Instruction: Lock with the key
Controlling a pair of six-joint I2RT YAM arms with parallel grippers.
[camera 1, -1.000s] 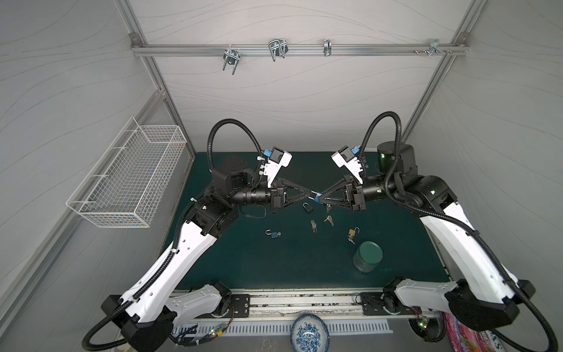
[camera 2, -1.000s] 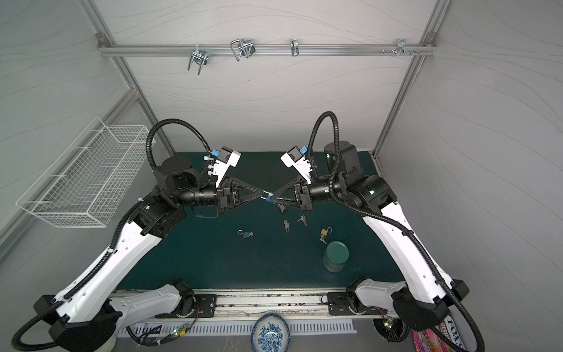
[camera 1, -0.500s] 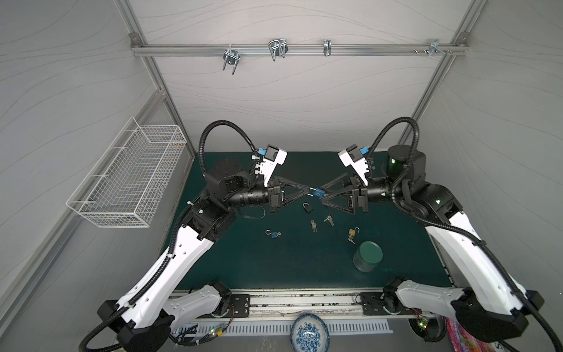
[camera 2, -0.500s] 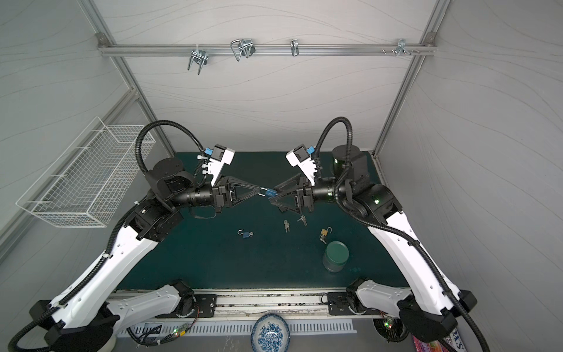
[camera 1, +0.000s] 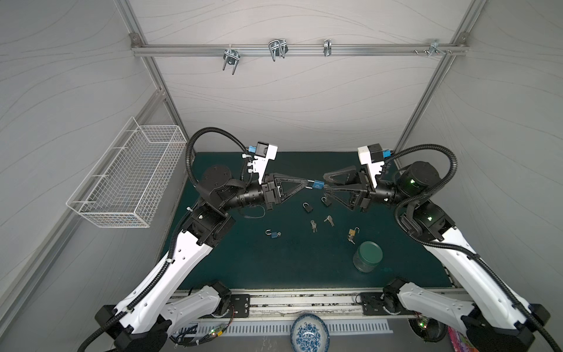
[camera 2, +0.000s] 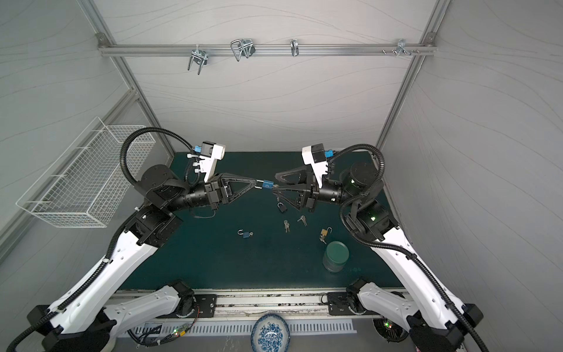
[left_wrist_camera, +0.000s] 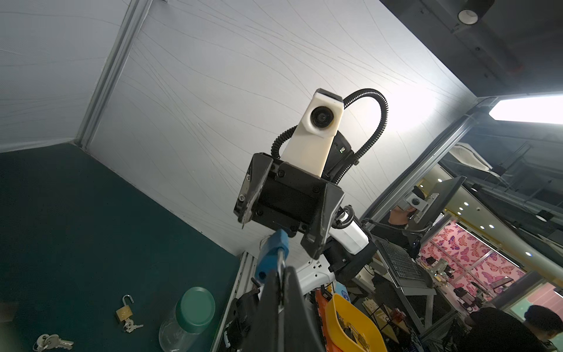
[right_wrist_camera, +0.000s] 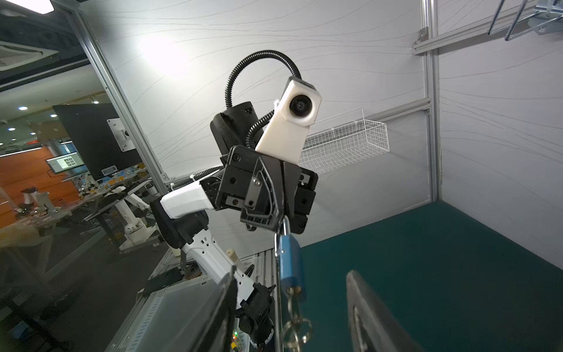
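Padlock [camera 1: 317,185] axis L-R, shackle twd left tool [camera 1: 308,184]

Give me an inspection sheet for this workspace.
Surface: green mat, flat.
Job's things: blue padlock held in mid-air, key in its keyhole.
Clutter: two black padlocks, key bunch, second key bunch, small open blue padlock, open brass padlock, green-lidded jar.
Grippers: left gripper shut on the blue padlock's shackle; right gripper open, astride the key.
Cables: conduits loop above both wrists; thin cable sags under left arm.
Surroundings: wire basket, rail hooks, patterned bowl.
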